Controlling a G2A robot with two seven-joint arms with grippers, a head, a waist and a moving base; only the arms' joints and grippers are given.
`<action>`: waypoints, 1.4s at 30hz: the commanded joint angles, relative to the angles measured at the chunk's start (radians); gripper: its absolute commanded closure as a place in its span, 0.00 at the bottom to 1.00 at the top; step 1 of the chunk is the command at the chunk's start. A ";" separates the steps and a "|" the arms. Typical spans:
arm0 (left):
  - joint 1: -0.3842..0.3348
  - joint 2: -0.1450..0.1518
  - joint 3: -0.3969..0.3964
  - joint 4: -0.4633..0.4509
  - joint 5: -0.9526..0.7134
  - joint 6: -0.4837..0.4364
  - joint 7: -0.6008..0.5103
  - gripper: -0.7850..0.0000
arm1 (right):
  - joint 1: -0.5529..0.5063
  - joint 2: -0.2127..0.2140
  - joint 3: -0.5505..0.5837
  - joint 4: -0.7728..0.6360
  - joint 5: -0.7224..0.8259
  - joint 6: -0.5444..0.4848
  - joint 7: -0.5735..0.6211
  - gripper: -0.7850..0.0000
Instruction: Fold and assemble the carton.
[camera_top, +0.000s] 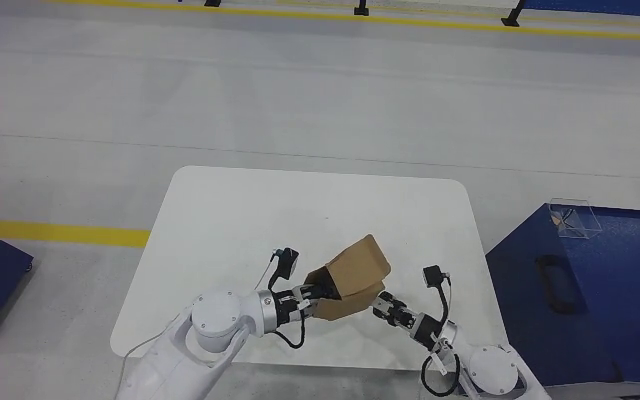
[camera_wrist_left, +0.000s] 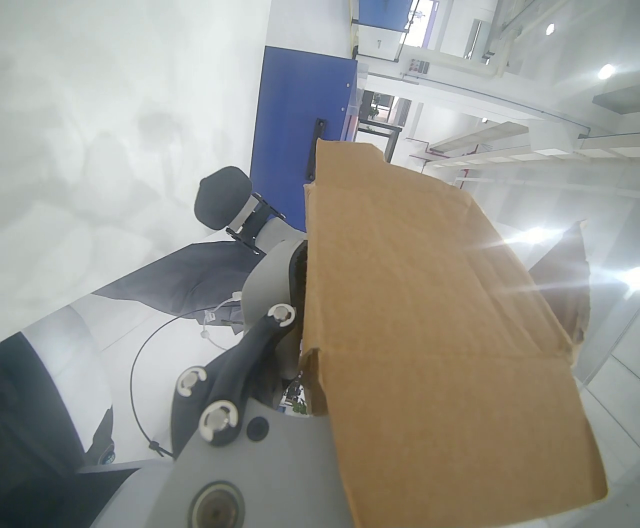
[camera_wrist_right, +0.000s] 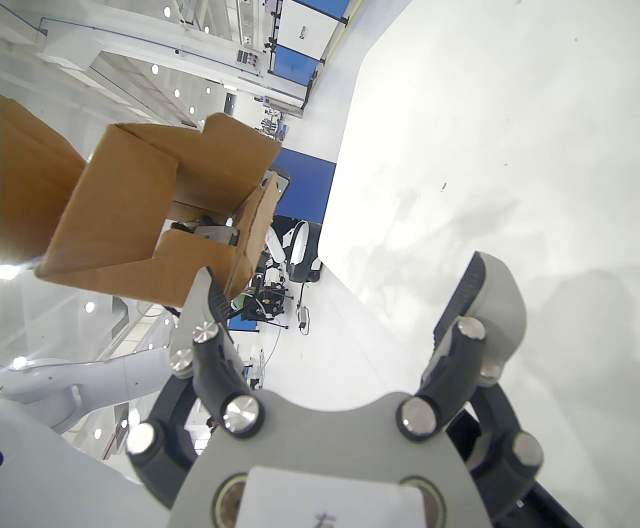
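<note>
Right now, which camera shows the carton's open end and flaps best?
The right wrist view: it looks at the open end of the carton, flaps apart, next to the open right gripper. The top view shows the carton small, held above the table. The left wrist view shows one flat side of it.

The carton (camera_top: 352, 277) is looking like brown cardboard, matt and a bit rough, with wavy paper showing at its cut edges; the tabletop (camera_top: 300, 210) is looking white, smooth and a little shiny; the right pincer (camera_wrist_right: 342, 272) is showing dull grey metal, shiny round bolts (camera_wrist_right: 419, 416) and black ribbed pads (camera_wrist_right: 456, 294).
</note>
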 joint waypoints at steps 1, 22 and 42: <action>0.005 0.001 -0.002 0.000 0.002 0.000 -0.004 1.00 | 0.003 -0.002 -0.009 -0.001 -0.007 -0.001 -0.006 0.00; 0.005 -0.005 0.021 0.016 -0.021 0.002 -0.042 1.00 | 0.012 -0.030 -0.034 -0.047 -0.590 0.189 -0.581 0.00; -0.002 -0.014 0.014 0.036 -0.057 0.014 -0.001 1.00 | -0.013 -0.054 -0.119 -0.119 -0.812 0.282 -0.637 0.00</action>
